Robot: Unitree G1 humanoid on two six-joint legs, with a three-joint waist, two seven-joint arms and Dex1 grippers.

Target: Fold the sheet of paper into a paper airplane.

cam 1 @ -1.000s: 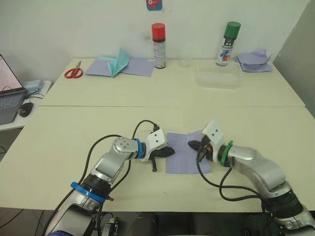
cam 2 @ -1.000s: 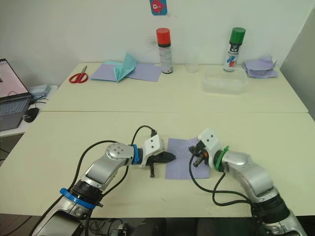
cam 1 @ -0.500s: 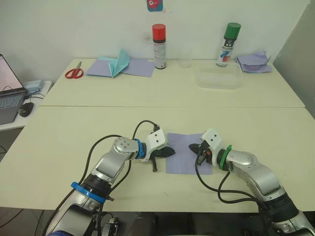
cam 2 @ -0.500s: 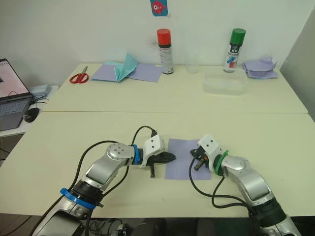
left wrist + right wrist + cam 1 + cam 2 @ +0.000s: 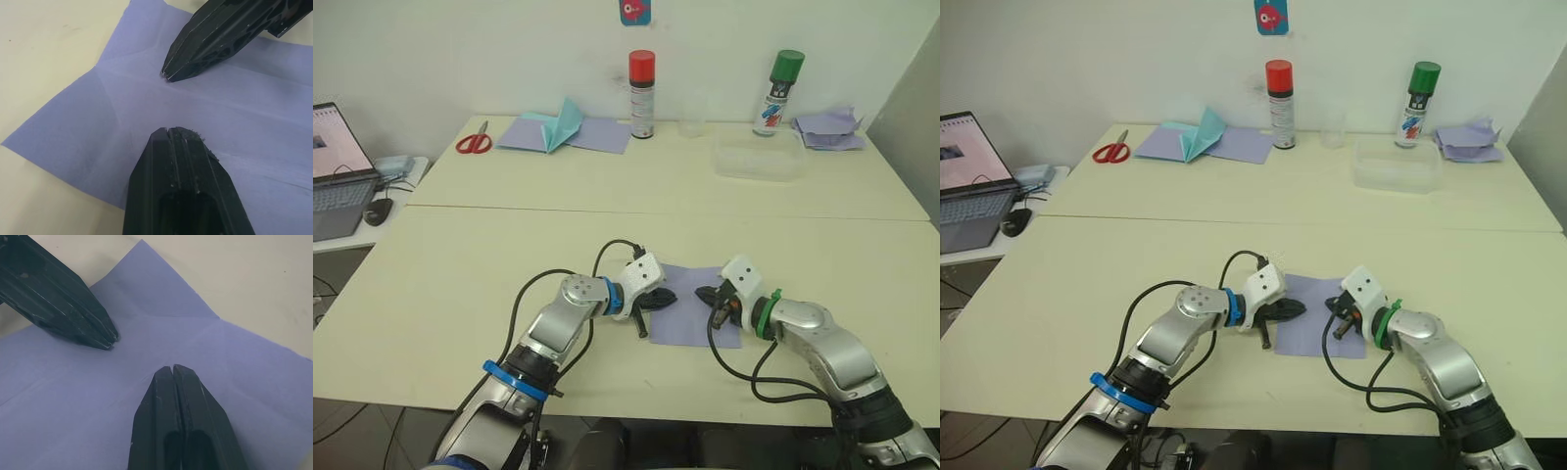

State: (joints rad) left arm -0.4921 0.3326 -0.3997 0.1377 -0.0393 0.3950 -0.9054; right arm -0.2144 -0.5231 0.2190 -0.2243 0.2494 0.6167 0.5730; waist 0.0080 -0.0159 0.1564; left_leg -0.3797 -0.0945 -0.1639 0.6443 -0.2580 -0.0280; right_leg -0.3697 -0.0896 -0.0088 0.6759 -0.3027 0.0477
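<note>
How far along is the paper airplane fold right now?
Early. The sheet of paper lies flat and unfolded on the table, with faint crease lines crossing it, so some pre-creasing looks done. In hand: the left gripper and right gripper, both shut, point tips at the sheet from opposite sides. Left: every fold that forms nose, ridge and wings.

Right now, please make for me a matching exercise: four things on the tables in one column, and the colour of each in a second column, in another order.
1. scissors
2. sheet of paper
3. paper plane
4. right spray can's cap

a. green
b. pale lavender
c. red handles
d. teal

Pairs: 1-c, 2-b, 3-d, 4-a
</note>
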